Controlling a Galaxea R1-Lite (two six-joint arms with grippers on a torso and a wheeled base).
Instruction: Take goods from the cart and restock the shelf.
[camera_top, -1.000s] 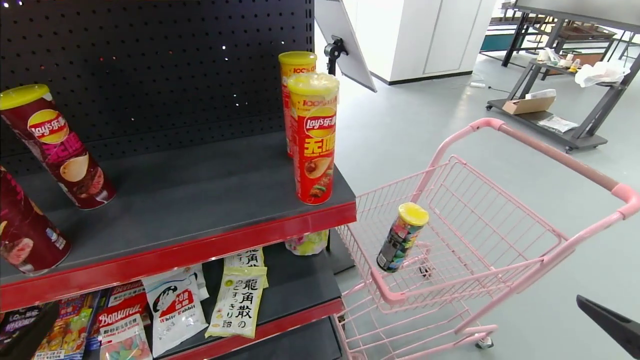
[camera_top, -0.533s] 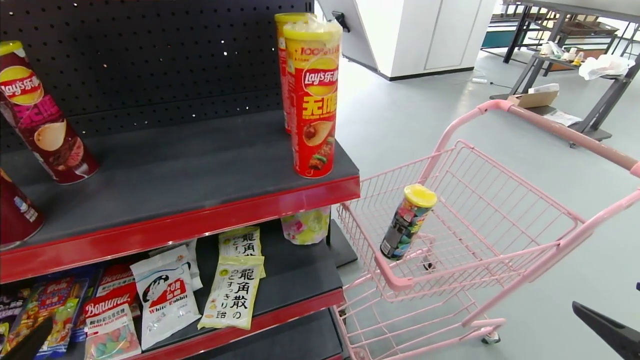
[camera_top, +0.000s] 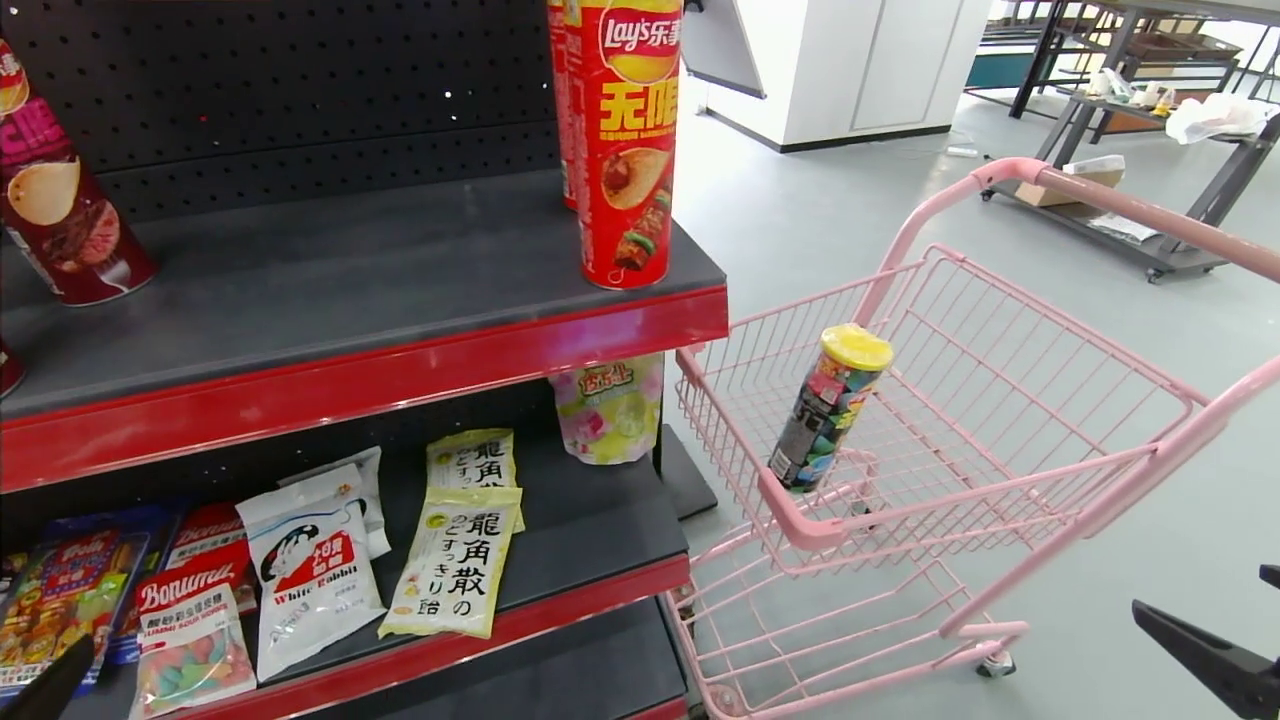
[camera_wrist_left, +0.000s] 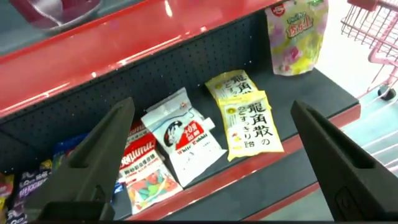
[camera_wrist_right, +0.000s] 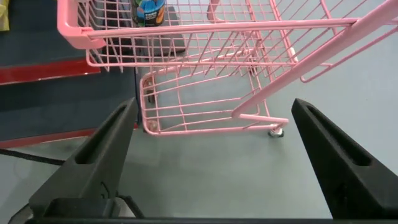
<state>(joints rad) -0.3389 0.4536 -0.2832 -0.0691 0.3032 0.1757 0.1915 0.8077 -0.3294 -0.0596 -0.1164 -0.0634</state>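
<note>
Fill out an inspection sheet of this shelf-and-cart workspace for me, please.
Surface: upper shelf board, dark with a red front edge, bare in the middle.
Job's things: one yellow-lidded can stands in the pink cart, at its shelf-side end; red cans at the board's right end, a dark red can at its left.
Clutter: sweet bags lie flat on the lower shelf; a pouch stands at its right end.
Grippers: left gripper open, empty, before the lower shelf; right gripper open, empty, low beside the cart.
Cables: a black one beside the right gripper.
Surroundings: grey floor, white cabinet, wheeled rack.
</note>
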